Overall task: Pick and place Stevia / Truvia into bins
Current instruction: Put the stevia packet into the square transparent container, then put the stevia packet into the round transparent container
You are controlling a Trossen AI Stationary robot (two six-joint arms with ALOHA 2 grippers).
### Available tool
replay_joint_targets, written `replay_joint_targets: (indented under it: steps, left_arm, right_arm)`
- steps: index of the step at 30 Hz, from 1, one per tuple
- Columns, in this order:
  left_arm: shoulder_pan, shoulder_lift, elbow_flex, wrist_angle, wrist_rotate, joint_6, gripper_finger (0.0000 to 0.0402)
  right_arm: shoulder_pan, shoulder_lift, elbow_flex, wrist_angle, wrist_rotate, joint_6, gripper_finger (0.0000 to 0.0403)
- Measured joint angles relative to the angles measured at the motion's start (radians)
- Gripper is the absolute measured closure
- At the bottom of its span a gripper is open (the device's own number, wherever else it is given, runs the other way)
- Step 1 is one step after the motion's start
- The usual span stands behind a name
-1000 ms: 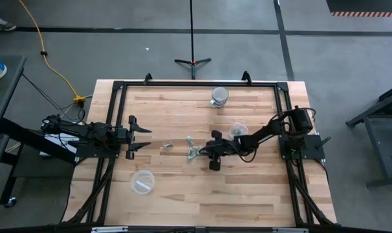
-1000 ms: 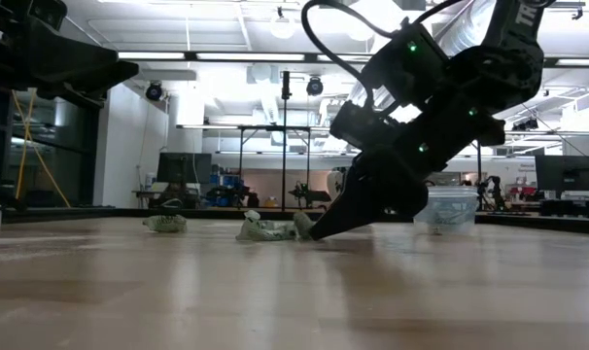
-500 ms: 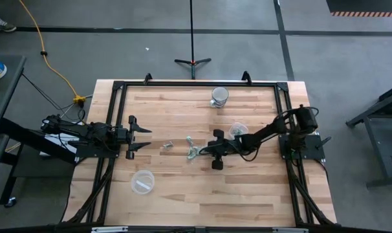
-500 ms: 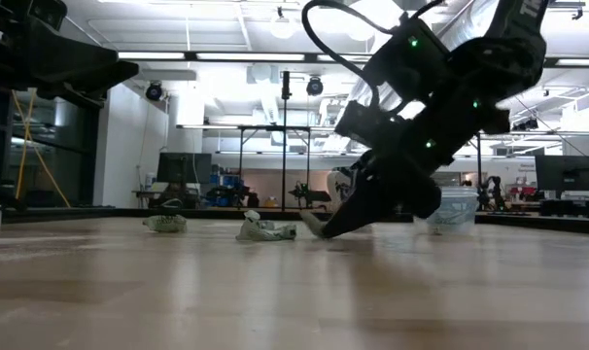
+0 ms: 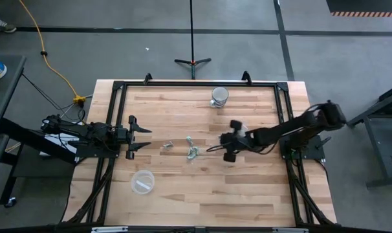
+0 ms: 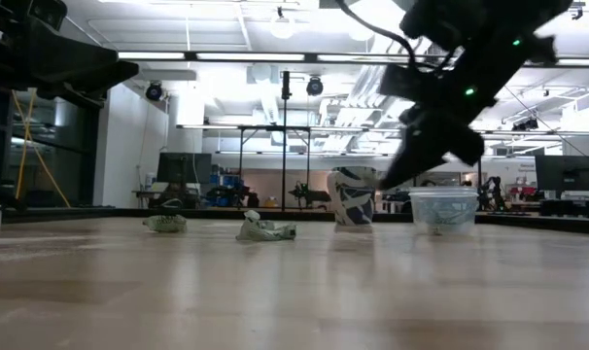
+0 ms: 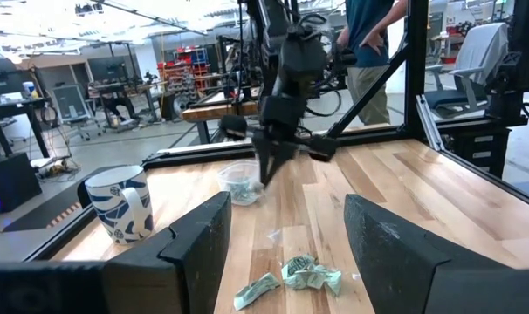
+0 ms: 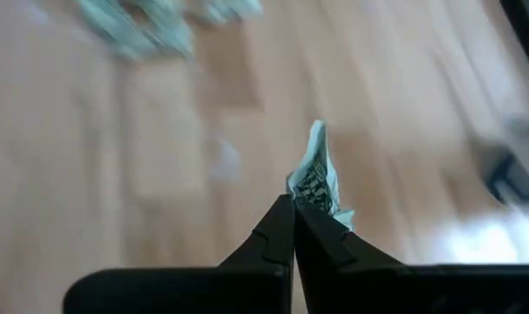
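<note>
We see the right tool (image 8: 292, 206) clenched on a pale green paper packet (image 8: 319, 181), above bare table (image 5: 183, 194) beside the clear plastic cup (image 6: 443, 208); left tool (image 5: 146, 137) released.

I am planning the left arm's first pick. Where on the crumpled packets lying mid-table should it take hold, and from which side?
Probably from straight above, closing the fingers across a raised, crumpled fold of the packets. They lie low on the table in a bunched heap, so flat edges offer little to pinch. The left gripper waits open beside them; the right gripper already holds one packet.
</note>
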Motion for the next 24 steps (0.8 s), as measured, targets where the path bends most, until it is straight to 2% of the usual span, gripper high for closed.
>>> replay_joint_targets:
  steps: [4, 7, 11, 16, 20, 24]
  left_arm:
    - [0.000, 0.000, 0.000, 0.000, 0.000, 0.000, 0.0144]
    - [0.000, 0.000, 0.000, 0.000, 0.000, 0.000, 0.0144]
    - [0.000, 0.000, 0.000, 0.000, 0.000, 0.000, 0.0144]
    - [0.000, 0.000, 0.000, 0.000, 0.000, 0.000, 0.0144]
    - [0.000, 0.000, 0.000, 0.000, 0.000, 0.000, 0.0144]
    - [0.000, 0.000, 0.000, 0.000, 0.000, 0.000, 0.0145]
  right_arm:
    - [0.000, -0.100, 0.000, -0.211, 0.101, 0.121, 0.0403]
    - [0.003, -0.164, 0.000, -0.306, 0.148, 0.167, 0.0403]
    - [-0.002, -0.218, 0.000, -0.389, 0.116, 0.200, 0.0403]
    - [-0.033, -0.209, 0.000, -0.466, 0.058, 0.214, 0.0398]
    - [-0.046, -0.203, 0.000, -0.468, 0.048, 0.228, 0.0371]
    - [-0.046, -0.203, 0.000, -0.447, 0.053, 0.211, 0.0315]
